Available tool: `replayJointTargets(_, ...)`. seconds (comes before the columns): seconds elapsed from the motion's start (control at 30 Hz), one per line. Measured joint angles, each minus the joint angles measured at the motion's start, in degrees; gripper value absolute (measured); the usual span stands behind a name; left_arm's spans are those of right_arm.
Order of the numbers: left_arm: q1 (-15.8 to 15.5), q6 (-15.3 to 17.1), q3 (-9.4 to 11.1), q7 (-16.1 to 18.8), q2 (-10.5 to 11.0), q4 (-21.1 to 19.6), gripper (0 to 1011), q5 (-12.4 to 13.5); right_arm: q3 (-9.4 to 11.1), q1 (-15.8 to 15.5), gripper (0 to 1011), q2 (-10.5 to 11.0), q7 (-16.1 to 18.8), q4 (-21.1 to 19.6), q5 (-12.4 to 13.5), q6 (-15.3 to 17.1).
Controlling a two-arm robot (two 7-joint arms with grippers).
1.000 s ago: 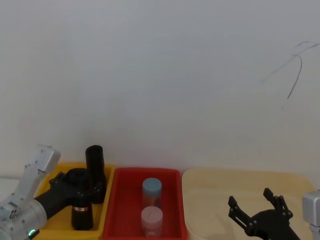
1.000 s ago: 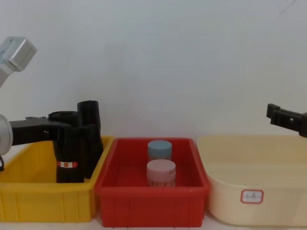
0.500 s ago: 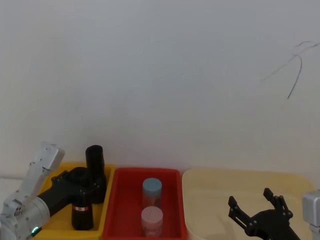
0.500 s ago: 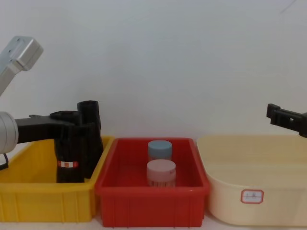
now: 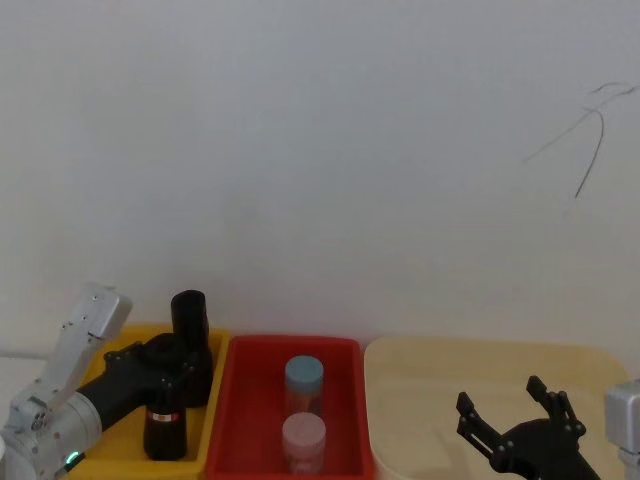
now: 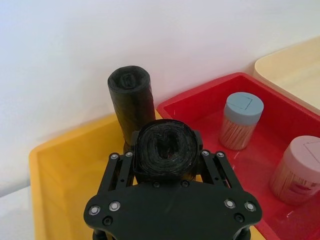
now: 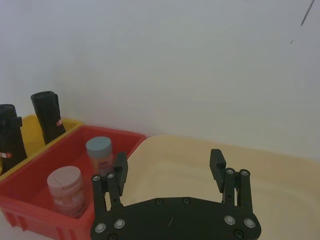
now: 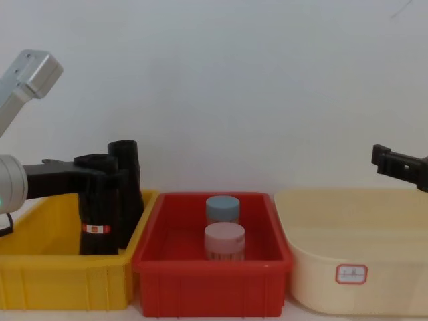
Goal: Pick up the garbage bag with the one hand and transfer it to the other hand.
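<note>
The garbage bag (image 8: 98,224), a black roll with a red-and-white label band, stands upright in the yellow bin (image 8: 47,277). My left gripper (image 8: 100,175) reaches in from the left and is shut on its upper end. In the left wrist view the fingers (image 6: 134,142) press against both sides of the garbage bag (image 6: 162,152). From the head view the left gripper (image 5: 165,372) sits over the garbage bag (image 5: 165,425). My right gripper (image 5: 500,397) hangs open over the beige tub (image 5: 420,400), also seen as right gripper (image 7: 169,162) with nothing between its fingers.
A second black roll (image 8: 125,177) stands just behind the held one in the yellow bin. The red bin (image 8: 174,281) in the middle holds a blue-capped jar (image 8: 222,208) and a pink-capped jar (image 8: 224,242). A white wall closes the back.
My left arm's wrist and upper link have shifted slightly up and toward the bin, with the gripper staying on the labelled roll. The right arm has not moved.
</note>
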Motion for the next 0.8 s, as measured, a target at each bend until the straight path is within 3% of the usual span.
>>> replayJointTargets(0.8,-0.15,-0.02,0.08,0.11,-0.09,0.1,531,0.16,0.0,0.0,1001,0.0,0.0,0.0,0.0,0.0)
